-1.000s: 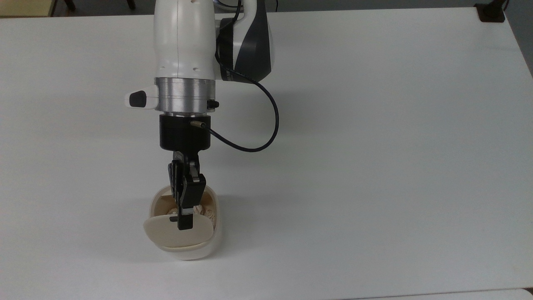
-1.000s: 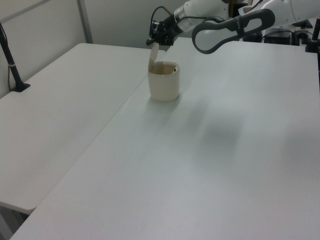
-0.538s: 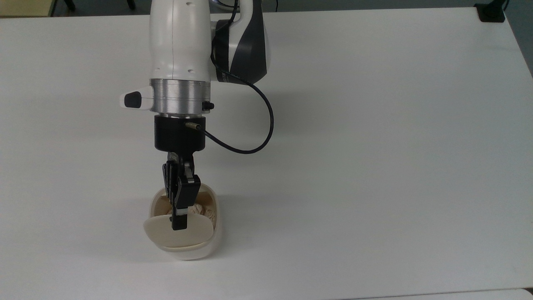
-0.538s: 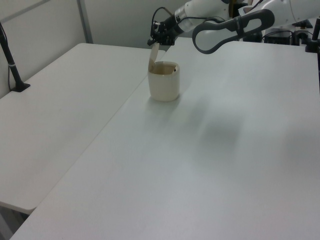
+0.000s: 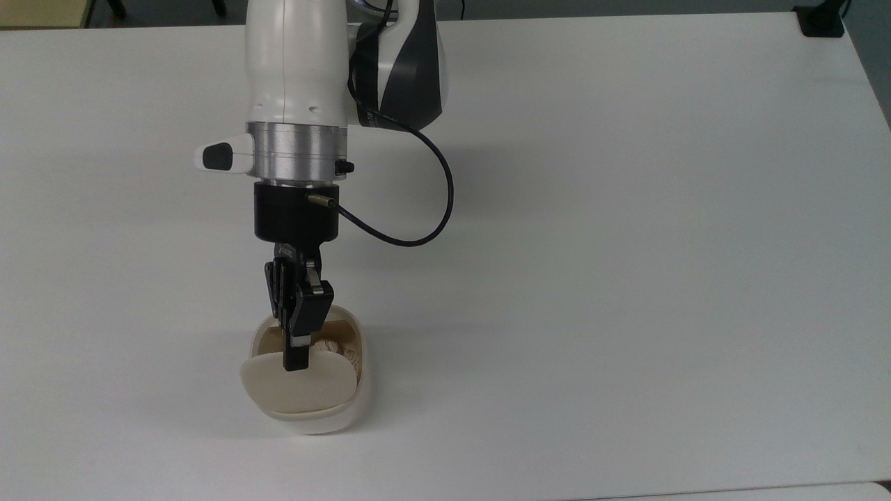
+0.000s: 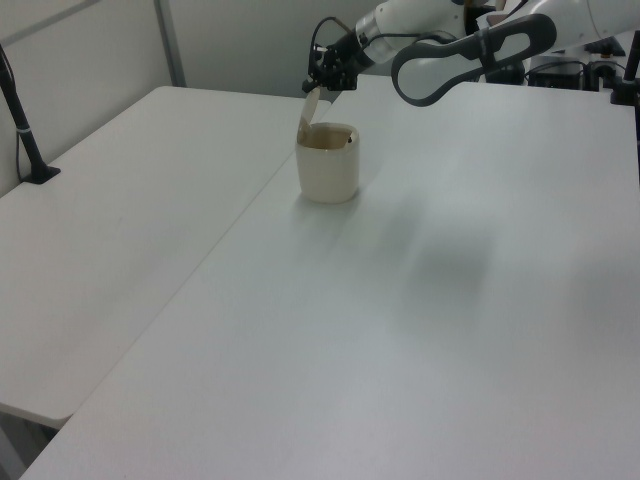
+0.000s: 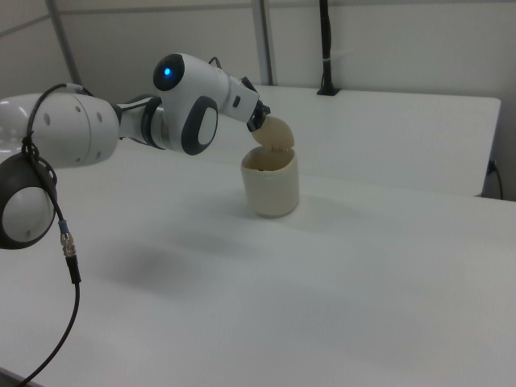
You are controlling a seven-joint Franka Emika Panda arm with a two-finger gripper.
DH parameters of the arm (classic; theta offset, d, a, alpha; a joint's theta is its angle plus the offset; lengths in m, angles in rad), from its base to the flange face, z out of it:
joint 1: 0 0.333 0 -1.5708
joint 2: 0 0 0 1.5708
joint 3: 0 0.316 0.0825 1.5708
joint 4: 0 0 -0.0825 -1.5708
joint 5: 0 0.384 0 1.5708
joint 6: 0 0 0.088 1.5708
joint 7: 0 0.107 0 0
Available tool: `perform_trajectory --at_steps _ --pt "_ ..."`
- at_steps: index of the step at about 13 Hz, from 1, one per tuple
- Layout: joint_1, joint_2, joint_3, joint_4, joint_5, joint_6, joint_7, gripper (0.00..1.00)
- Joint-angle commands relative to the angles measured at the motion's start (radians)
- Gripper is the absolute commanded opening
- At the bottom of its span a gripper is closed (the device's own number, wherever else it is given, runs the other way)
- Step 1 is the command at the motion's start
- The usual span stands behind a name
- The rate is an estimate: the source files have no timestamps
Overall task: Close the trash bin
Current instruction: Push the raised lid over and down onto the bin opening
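The trash bin is a small white tub standing on the white table, with crumpled paper inside. Its beige lid stands raised on its hinge, so the opening is uncovered. My gripper hangs over the opening with its fingers shut together, and the tip rests at the lid's free upper edge. In the left view the gripper sits just above the lid and the bin. The right view shows the gripper beside the upright lid, above the bin.
A black cable loops off the wrist. A black clamp sits at the table's far corner in the top view. A black post stands on the neighbouring table in the left view. Wide bare tabletop surrounds the bin.
The gripper has drawn back toward the top view's top and slightly left, from over the lid's face to its upper edge. The lid stays raised.
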State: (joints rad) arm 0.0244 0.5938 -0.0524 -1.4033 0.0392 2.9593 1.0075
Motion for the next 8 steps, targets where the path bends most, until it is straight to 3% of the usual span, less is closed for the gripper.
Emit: perform_trajectory --at_steps 1,8 --pt "0.0 -0.057 -0.003 -0.091 -0.01 0.012 -0.033 0.0" --pt "-0.021 -0.152 0.002 -0.222 -0.01 0.007 -0.098 0.0"
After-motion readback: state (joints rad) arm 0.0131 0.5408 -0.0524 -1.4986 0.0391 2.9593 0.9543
